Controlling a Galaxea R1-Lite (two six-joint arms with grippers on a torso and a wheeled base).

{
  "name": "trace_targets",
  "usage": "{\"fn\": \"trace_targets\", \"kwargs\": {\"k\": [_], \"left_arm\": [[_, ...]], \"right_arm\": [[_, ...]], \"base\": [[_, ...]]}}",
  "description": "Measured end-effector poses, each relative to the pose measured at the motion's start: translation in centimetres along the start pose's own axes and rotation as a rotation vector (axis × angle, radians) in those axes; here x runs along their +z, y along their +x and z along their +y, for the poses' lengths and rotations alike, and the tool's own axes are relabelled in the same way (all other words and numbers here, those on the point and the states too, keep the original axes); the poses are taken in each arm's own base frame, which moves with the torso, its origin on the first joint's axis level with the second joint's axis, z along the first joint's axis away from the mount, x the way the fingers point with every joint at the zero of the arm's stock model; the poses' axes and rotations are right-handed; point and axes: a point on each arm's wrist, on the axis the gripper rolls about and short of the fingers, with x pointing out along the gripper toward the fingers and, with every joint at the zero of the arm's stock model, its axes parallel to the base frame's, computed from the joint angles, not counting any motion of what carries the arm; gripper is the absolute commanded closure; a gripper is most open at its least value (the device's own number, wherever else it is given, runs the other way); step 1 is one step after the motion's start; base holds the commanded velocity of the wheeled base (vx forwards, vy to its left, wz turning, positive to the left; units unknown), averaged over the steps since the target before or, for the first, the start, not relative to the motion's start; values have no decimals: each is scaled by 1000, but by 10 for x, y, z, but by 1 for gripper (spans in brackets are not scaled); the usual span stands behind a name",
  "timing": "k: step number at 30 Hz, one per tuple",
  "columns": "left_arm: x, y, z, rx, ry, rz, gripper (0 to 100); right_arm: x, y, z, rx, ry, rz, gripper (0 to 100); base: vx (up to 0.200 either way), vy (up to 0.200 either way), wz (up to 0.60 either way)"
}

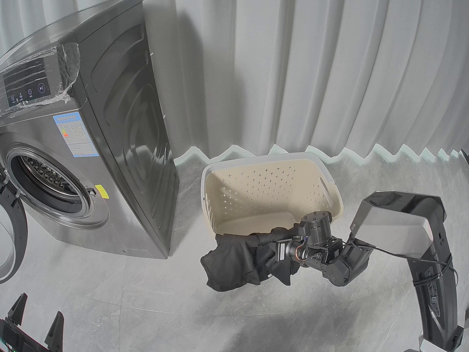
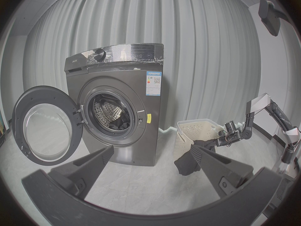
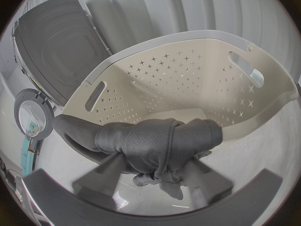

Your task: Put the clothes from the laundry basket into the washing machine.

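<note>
Cream star-patterned basket (image 1: 273, 191), black garment (image 1: 234, 265)

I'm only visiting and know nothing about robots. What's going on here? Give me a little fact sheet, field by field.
Washing machine: grey front-loader, left of the basket
Door: swung open
Drum: dark clothing lies inside
Laundry basket: cream, on the floor
Right gripper: closing on a dark garment that hangs over the basket's near rim
Left gripper: open, empty, low near the door
</note>
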Motion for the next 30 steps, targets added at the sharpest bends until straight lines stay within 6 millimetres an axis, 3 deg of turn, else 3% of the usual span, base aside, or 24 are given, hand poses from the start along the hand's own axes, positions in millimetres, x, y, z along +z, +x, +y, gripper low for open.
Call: {"fn": "trace_targets", "kwargs": {"k": [12, 18, 30], "left_arm": [[0, 0, 0, 0, 0, 0, 0], [0, 0, 0, 0, 0, 0, 0], [0, 0, 0, 0, 1, 0, 0]], "right_arm": [[-5, -12, 6, 17, -4, -10, 100], [4, -39, 13, 35, -21, -47, 100], [49, -113, 25, 87, -38, -252, 100]], "base": [[0, 0, 0], [0, 0, 0], [0, 0, 0]]}}
